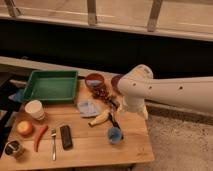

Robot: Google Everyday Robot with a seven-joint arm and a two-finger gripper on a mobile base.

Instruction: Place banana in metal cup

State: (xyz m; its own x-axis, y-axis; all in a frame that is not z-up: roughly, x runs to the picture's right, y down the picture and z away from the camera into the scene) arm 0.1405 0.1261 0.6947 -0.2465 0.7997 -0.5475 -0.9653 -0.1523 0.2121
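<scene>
Worktop (pixel 90 147), with your arm (pixel 170 90) reaching in over its right edge.
Your tool (pixel 114 114) hangs high near the worktop's right edge, fingers apart, to the right of the banana (pixel 99 118), which lies flat on the wood midway between back and front edges. The metal cup (pixel 14 147) stands at the front-left corner, well apart from both.

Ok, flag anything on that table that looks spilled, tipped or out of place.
Nothing is spilled or tipped. One oddity: the metal cup sits right at the near-left corner of the table, close to the edge. The gripper hangs to the right of the banana, near the table's right edge.
</scene>
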